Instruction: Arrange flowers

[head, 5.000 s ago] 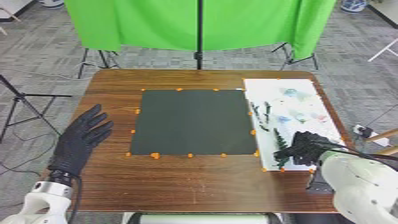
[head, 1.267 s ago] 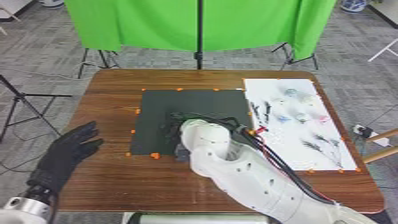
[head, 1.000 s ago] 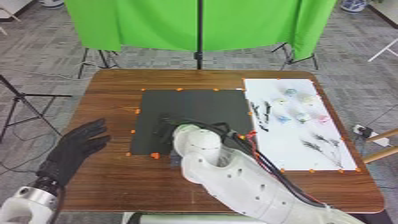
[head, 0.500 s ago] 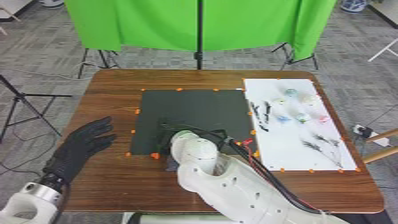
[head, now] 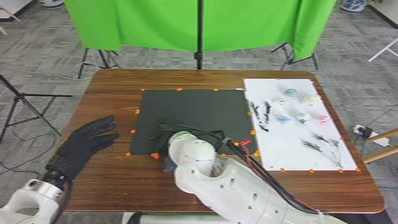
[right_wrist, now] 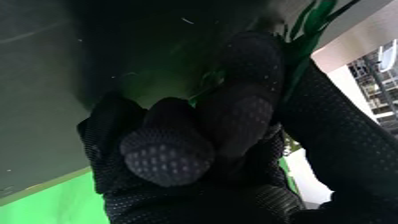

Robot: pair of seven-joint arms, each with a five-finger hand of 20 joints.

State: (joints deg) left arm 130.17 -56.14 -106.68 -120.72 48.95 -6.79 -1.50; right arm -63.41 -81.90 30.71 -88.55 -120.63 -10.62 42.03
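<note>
Right arm (head: 222,185) angled inward, right hand (head: 165,144) with fingers curled. Left hand (head: 80,145) off left, fingers relaxed, near straight.

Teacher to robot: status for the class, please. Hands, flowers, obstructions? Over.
Right robot hand gripping green sprig over dark mat. Left robot hand open, left of mat. Flowers on white sheet. Right arm hides part of mat.

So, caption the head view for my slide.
Right hand over the dark mat; flowers and sprigs on the white sheet.
</note>
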